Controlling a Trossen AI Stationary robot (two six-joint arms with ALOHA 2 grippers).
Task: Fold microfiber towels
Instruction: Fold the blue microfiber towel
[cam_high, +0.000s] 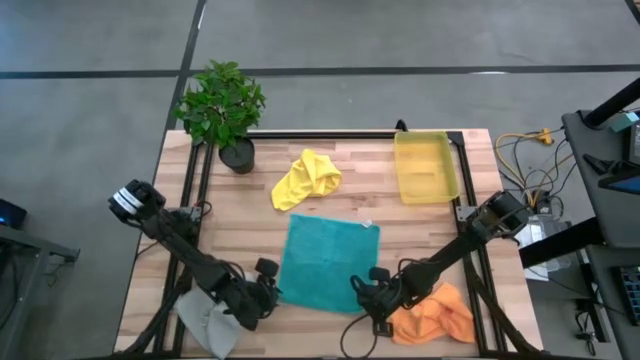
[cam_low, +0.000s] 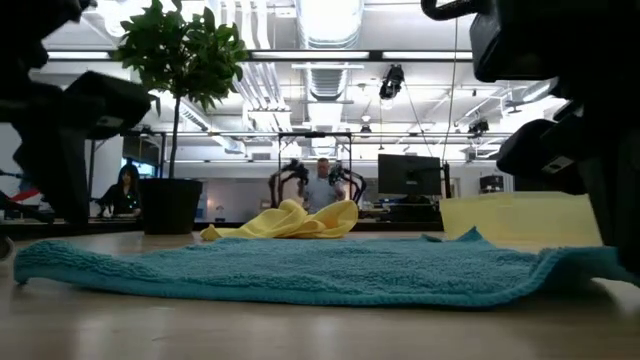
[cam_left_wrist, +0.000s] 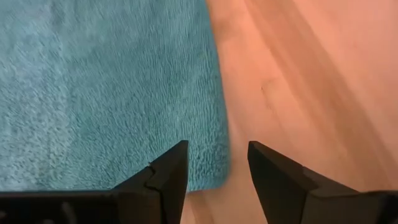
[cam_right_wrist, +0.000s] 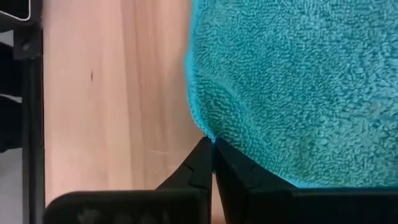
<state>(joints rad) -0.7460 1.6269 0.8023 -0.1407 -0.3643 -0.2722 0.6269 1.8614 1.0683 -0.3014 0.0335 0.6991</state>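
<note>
The teal towel (cam_high: 325, 262) lies spread flat on the middle of the table. My left gripper (cam_left_wrist: 217, 165) is open at its near left corner (cam_left_wrist: 214, 177), with one finger over the cloth and the other over bare wood; no touch shows. My right gripper (cam_right_wrist: 212, 149) is shut on the teal towel near its near right corner. The yellow towel (cam_high: 305, 178) lies bunched farther back. Near my right arm the orange towel (cam_high: 437, 318) lies crumpled. The grey towel (cam_high: 208, 320) lies by my left arm. My right gripper pinches the teal towel's right edge (cam_right_wrist: 208, 134), close to the near right corner, between its two fingertips. The fingers slant down from the table's right near side. The cloth there is drawn up into a small ridge, while the rest of the towel lies flat on the table.
A yellow plastic bin (cam_high: 425, 165) stands at the back right, and a potted plant (cam_high: 225, 110) at the back left. Bare wood lies either side of the teal towel. People sit in the room beyond the table.
</note>
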